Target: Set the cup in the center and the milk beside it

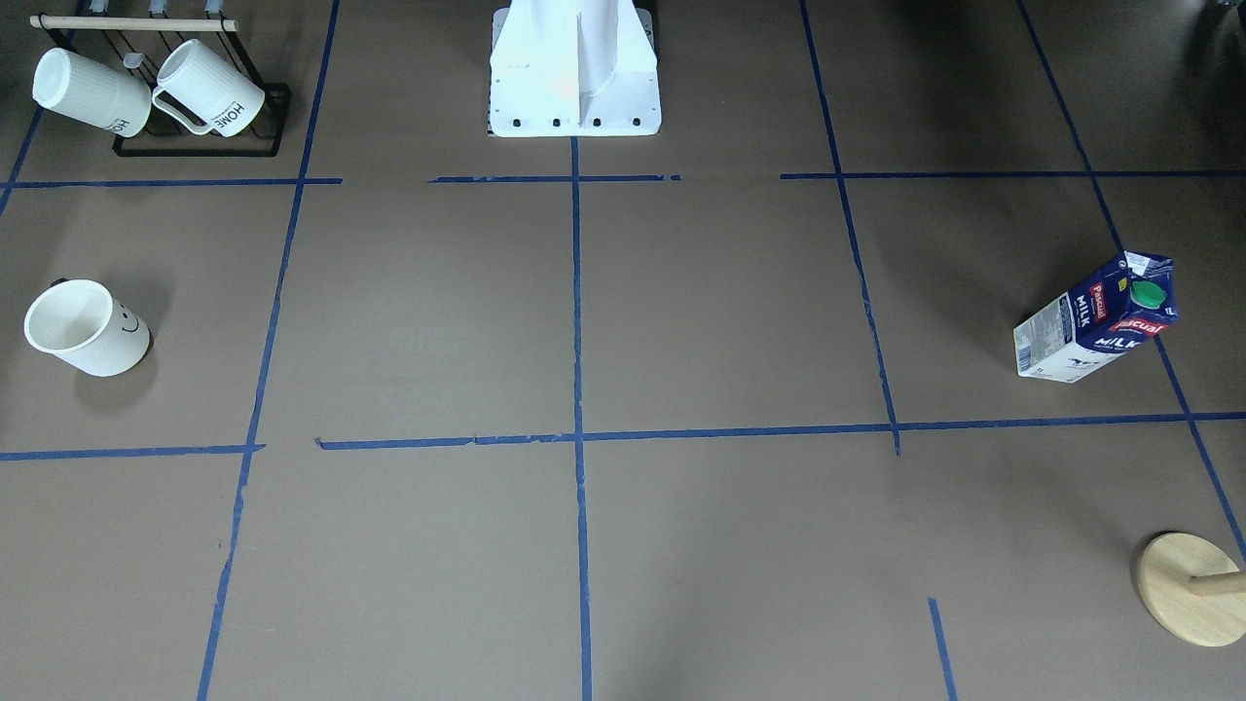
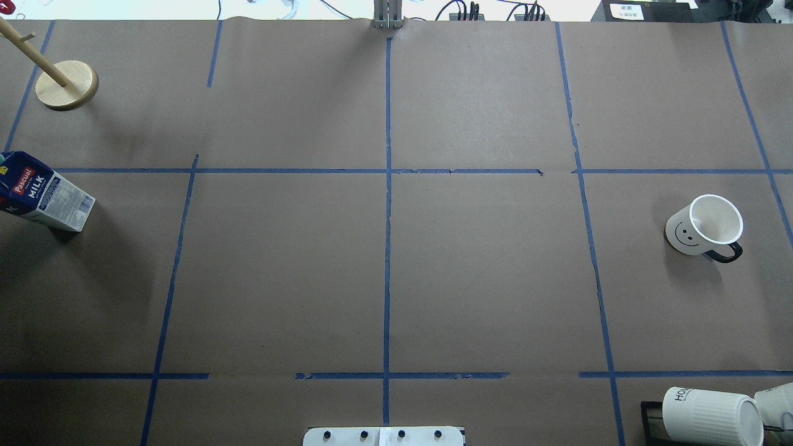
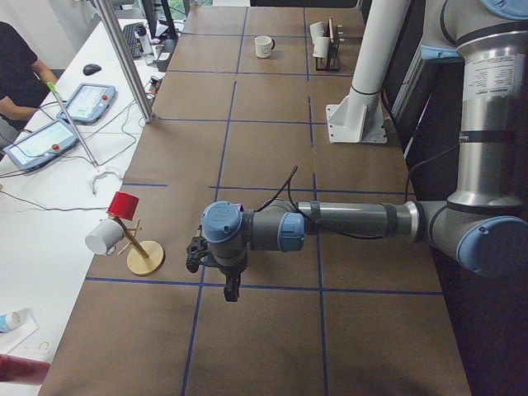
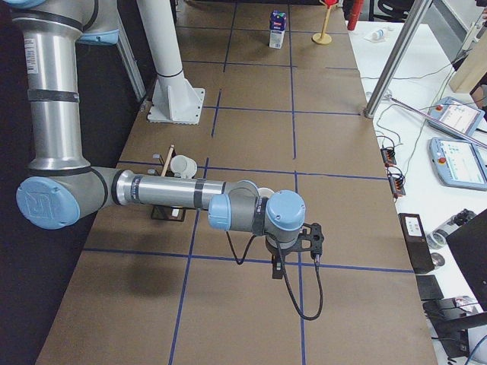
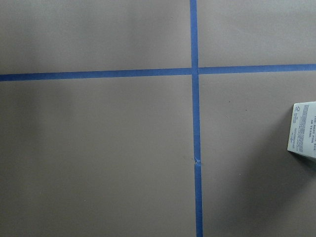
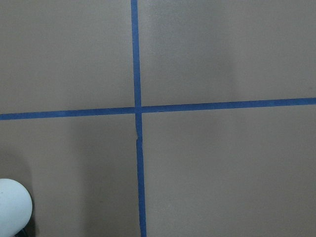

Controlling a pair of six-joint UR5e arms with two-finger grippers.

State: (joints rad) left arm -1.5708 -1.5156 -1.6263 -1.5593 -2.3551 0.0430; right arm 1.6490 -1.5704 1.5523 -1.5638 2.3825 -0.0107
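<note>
- cup (image 1: 86,329): white, smiley on its side, upright and mouth up, on the counter (image 1: 740,312) far out on the robot's right. In the overhead view (image 2: 703,226) the face points toward the middle and the black handle toward the robot's side.
- milk carton (image 1: 1095,321): blue and white, green cap, upright, far out on the robot's left, at the left edge of the overhead view (image 2: 43,195).
- center crossing (image 1: 578,436) of the blue tape lines: bare, well apart from both cup and carton, which sit at opposite ends of the counter.
- left tool (image 3: 227,276): pointing down, hanging above the counter near a tape line, touching nothing. It shows only in the side view, so can't tell if the fingers are spread or pressed together.
- left wrist view: a tape crossing, plus one corner of the carton (image 5: 303,131) at the right edge.
- right tool (image 4: 285,258): same posture, pointing down over the counter, touching nothing. Side view only, so can't tell its spread.
- right wrist view: a tape crossing and a white rounded rim in the bottom-left corner; can't tell what it belongs to.
- two ribbed mugs (image 1: 146,92) marked "HOME" sit in a black rack (image 1: 263,127) on the robot's right, near its base.
- wooden stand (image 1: 1192,589) is on the robot's left at the far edge, beyond the carton.
</note>
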